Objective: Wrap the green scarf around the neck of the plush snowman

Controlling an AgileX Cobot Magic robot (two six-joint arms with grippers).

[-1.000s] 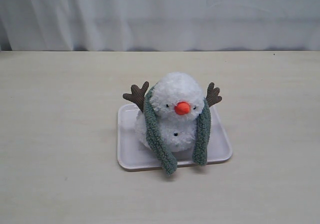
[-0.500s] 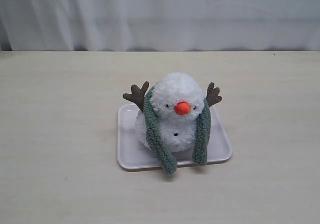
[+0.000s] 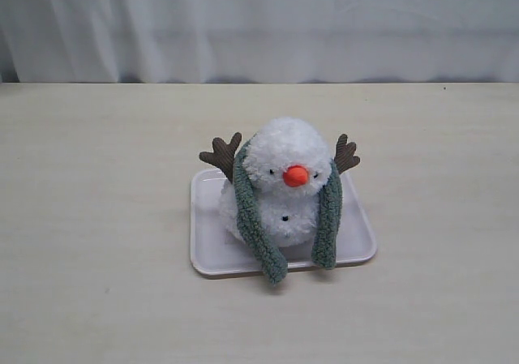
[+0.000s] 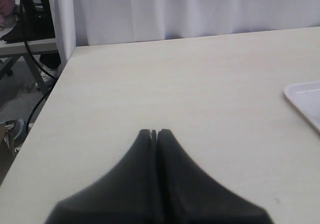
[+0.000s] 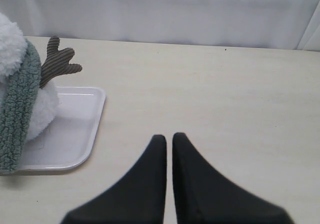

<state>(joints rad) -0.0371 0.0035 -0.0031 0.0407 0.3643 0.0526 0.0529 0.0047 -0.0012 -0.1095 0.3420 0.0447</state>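
1. Both arms sit back from the work. In each wrist view the dark jaws fill the lower middle of the frame, pressed together with nothing held: the left jaws over bare bench (image 4: 200, 84), the right jaws just beside the tray (image 5: 75, 134).
2. In the exterior view the scarf (image 3: 251, 218) hangs in two loose ends at centre frame. The left end spills over the tray's front rim, and the right end stops just inside it.
3. The snowman (image 3: 284, 149) sits on the tray. The scarf passes behind its neck (image 3: 272, 195), and the ends do not cross in front.
4. Risk: nothing locks the drape. A tug on one end would likely slide the whole scarf off, or tip the light plush forward.
5. Risk: the overhanging end could snag the rim and drag the tray.
6. The curtain (image 3: 259, 23) closes the top.
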